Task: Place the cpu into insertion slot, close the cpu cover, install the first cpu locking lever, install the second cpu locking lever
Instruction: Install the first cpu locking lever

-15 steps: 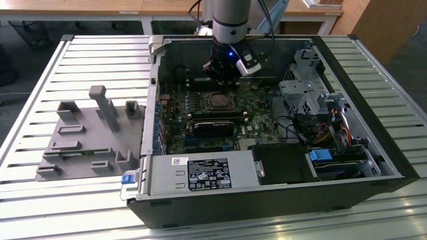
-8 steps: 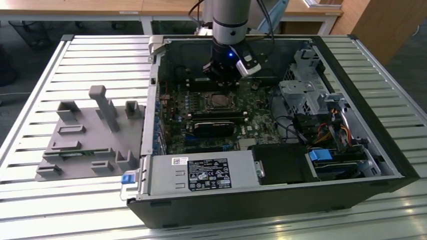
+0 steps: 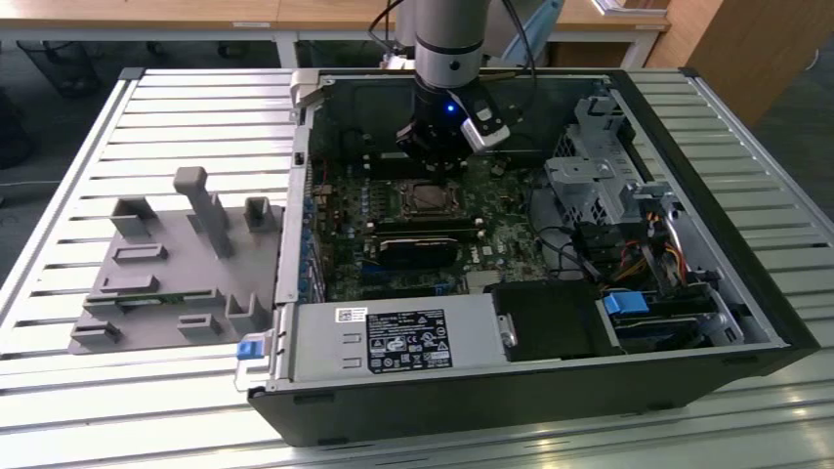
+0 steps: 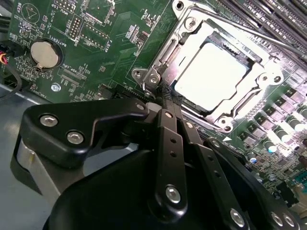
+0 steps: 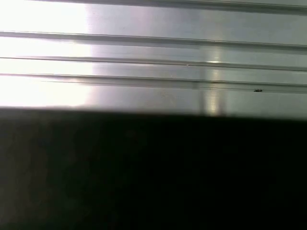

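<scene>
The cpu (image 4: 211,72) lies pale and flat in the insertion slot (image 3: 424,198) on the green motherboard, inside the open computer case. In the second wrist view the silvery cpu cover (image 4: 192,34) lies down around the chip, which shows through its window. My gripper (image 4: 165,98) stands just off one corner of the cover, by a screw at the frame's edge. Its black fingers are shut together with nothing visible between them. In the exterior view the gripper (image 3: 437,156) hangs low over the board, just behind the socket.
A long black card (image 3: 417,244) lies in front of the socket. A drive cage (image 3: 593,186) and cables fill the case toward the exterior view's right. The power supply (image 3: 391,337) sits at the front. A grey fixture (image 3: 170,264) rests on the slatted table at the left.
</scene>
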`<act>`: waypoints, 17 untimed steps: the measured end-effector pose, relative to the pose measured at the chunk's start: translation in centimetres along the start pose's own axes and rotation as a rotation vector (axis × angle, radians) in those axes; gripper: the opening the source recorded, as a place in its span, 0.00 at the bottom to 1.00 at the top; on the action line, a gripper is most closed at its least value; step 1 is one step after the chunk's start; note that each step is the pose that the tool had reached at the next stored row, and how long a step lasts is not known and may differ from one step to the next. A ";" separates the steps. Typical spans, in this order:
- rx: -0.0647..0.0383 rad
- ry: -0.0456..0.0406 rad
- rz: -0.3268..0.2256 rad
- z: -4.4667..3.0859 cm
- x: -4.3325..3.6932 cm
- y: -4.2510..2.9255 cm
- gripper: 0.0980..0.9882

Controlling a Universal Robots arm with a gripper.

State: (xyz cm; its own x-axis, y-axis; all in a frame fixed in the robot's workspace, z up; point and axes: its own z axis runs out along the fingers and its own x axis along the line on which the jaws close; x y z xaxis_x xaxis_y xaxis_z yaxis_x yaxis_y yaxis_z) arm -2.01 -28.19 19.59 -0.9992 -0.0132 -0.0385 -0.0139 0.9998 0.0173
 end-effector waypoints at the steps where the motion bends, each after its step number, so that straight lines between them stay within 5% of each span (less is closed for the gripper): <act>1: 0.000 -0.0003 0.000 0.01 -0.01 0.02 0.01; 7: -0.007 -0.0011 0.000 -0.13 -0.02 0.09 0.01; 13: -0.006 -0.0005 0.000 -1.51 -0.07 0.11 0.01; 17: -0.007 -0.0005 0.000 -1.69 -0.09 0.11 0.01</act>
State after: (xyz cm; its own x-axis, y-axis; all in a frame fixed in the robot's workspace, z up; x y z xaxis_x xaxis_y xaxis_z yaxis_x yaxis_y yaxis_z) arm -1.98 -28.11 21.29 -0.9992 -0.0130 -0.0391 -0.0139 0.9996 0.0240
